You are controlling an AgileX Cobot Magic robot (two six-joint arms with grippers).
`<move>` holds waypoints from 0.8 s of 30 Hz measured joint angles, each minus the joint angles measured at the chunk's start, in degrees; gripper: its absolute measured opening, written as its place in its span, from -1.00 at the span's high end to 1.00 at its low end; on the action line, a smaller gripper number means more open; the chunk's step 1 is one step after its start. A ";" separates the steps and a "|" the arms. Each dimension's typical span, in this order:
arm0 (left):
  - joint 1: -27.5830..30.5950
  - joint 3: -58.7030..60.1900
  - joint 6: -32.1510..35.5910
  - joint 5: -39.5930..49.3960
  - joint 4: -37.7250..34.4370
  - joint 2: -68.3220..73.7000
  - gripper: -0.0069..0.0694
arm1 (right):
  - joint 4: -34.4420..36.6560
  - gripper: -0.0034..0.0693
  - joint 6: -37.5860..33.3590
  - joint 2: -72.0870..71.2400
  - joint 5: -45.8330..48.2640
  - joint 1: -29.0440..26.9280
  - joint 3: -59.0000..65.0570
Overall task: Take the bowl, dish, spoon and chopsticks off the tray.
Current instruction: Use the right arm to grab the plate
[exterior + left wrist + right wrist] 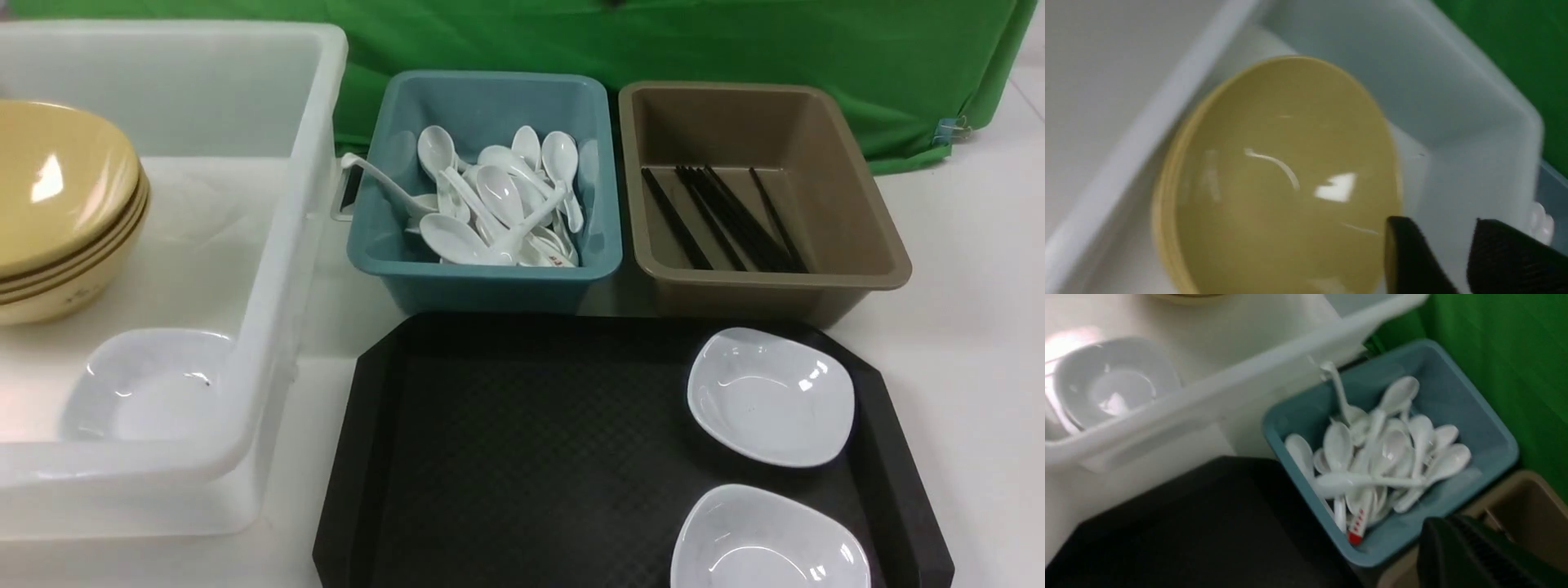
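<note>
The black tray [522,457] holds two small white dishes, one at its right [771,396] and one at its front right corner [767,543]. No bowl, spoon or chopsticks lie on the tray. The mustard-yellow bowl [57,188] tops a stack in the white tub at the left. In the left wrist view my left gripper [1439,222] is open and empty, hovering by the bowl's [1274,183] rim. In the right wrist view my right gripper [1447,531] looks shut and empty above the gap between the blue and brown tubs. Neither gripper shows in the front view.
The white tub [277,245] also holds a white dish [151,388]. The blue tub [482,286] behind the tray holds several white spoons [498,196]. The brown tub [849,204] beside it holds several black chopsticks [727,216]. A green cloth hangs behind.
</note>
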 joint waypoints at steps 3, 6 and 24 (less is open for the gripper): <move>-12.46 0.00 2.26 0.24 1.27 -4.50 0.78 | -0.87 0.89 1.83 -10.22 0.24 -5.44 13.50; -23.11 0.79 2.26 0.47 2.67 -6.43 0.83 | -1.36 0.89 2.13 -17.08 0.46 -8.11 23.23; -61.51 30.08 10.20 -1.75 13.94 -12.34 0.84 | 7.93 -0.77 7.06 -19.59 -23.86 1.88 73.62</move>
